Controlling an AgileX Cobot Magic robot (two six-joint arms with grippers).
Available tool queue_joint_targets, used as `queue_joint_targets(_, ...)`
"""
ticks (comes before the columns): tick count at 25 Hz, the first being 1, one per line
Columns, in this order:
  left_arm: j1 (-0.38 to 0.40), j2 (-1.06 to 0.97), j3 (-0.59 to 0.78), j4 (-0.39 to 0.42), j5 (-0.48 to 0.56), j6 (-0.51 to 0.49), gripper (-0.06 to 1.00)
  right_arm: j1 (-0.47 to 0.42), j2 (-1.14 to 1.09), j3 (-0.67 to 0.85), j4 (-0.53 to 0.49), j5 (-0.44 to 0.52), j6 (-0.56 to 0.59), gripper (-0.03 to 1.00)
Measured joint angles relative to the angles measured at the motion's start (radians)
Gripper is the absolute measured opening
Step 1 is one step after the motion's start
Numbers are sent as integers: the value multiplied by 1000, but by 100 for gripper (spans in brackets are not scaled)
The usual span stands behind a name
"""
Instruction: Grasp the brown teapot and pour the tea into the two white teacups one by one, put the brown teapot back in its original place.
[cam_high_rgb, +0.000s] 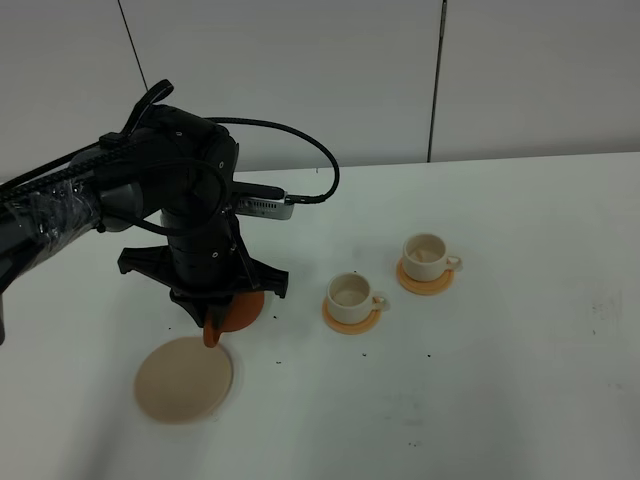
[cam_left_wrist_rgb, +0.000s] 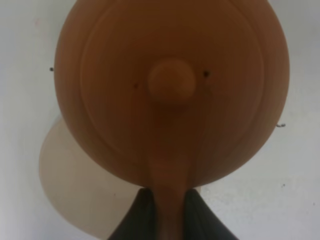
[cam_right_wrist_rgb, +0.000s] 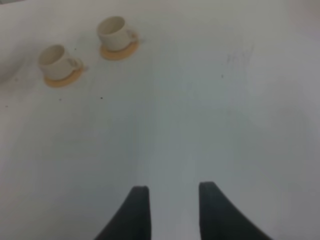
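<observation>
My left gripper (cam_high_rgb: 212, 326) is shut on the loop handle of the brown teapot (cam_high_rgb: 242, 311), which hangs just beyond and to the right of the beige disc, its original place (cam_high_rgb: 184, 378). In the left wrist view the teapot (cam_left_wrist_rgb: 170, 85) shows lid-up, its handle between my left gripper (cam_left_wrist_rgb: 169, 216) fingers, the disc (cam_left_wrist_rgb: 75, 185) partly hidden beneath it. The two white teacups (cam_high_rgb: 351, 292) (cam_high_rgb: 426, 255) stand on orange coasters to the right. No tea shows. My right gripper (cam_right_wrist_rgb: 172, 210) is open over bare table, far from the cups (cam_right_wrist_rgb: 54, 57) (cam_right_wrist_rgb: 112, 29).
The left arm's dark body (cam_high_rgb: 190, 210) and its cable (cam_high_rgb: 310, 160) hang over the teapot and hide most of it. The white table (cam_high_rgb: 500, 400) stretches to the right and the front. A grey wall runs along the back.
</observation>
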Motion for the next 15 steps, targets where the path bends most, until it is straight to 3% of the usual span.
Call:
queue_joint_targets(6,0,0,0,-3,1,114,17,0,0,0,0,0,0,24)
queue_joint_targets(15,0,0,0,-7,4,125,17,0,0,0,0,0,0,24)
